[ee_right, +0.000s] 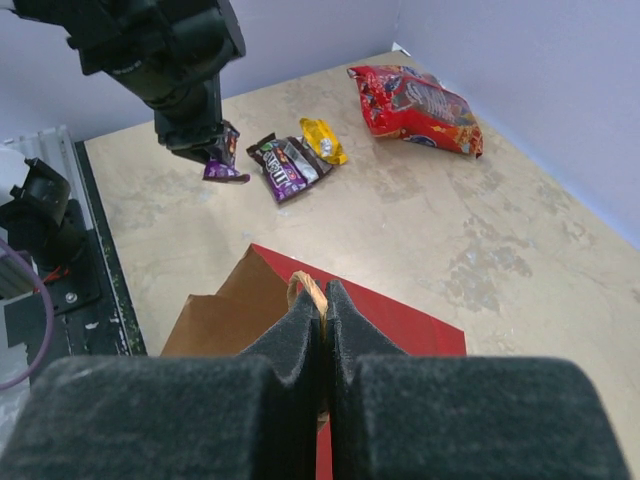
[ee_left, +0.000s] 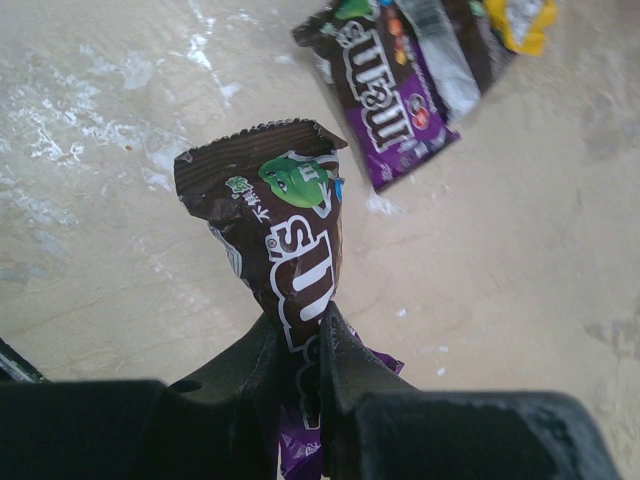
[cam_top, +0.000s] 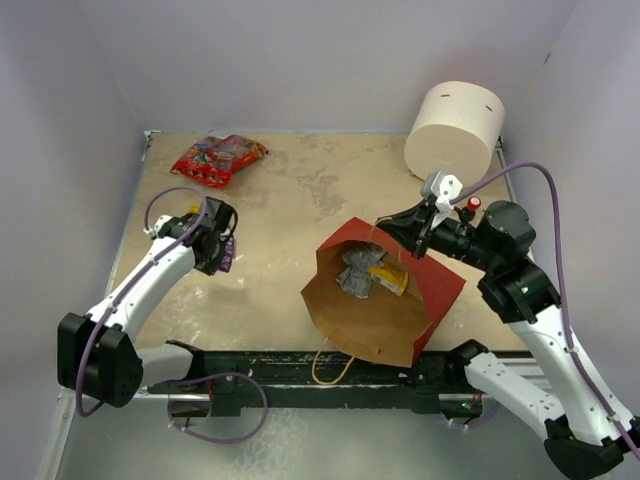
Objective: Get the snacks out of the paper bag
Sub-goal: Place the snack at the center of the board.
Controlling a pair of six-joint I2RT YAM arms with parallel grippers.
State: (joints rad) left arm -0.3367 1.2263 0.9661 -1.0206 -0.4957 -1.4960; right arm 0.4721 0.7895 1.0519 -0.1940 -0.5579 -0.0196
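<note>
The red-brown paper bag (cam_top: 440, 285) lies on its side, with its tan mouth facing the near edge. A crinkled silver-grey packet (cam_top: 355, 275) and a yellow wrapper (cam_top: 388, 278) lie inside. My right gripper (cam_top: 415, 243) is shut on the bag's string handle (ee_right: 312, 290) at the upper rim (ee_right: 400, 322). My left gripper (ee_left: 318, 320) is shut on a dark purple candy packet (ee_left: 295, 245) and holds it just above the table (cam_top: 228, 255). A second dark candy packet (ee_left: 390, 90) and a yellow wrapper (ee_left: 520, 20) lie on the table. The red cartoon-printed bag (cam_top: 218, 157) lies at the far left.
A white cylinder (cam_top: 455, 130) stands at the far right corner behind the right arm. The bag's other string handle (cam_top: 330, 365) hangs over the table's near edge. Walls close in the table at left, back and right.
</note>
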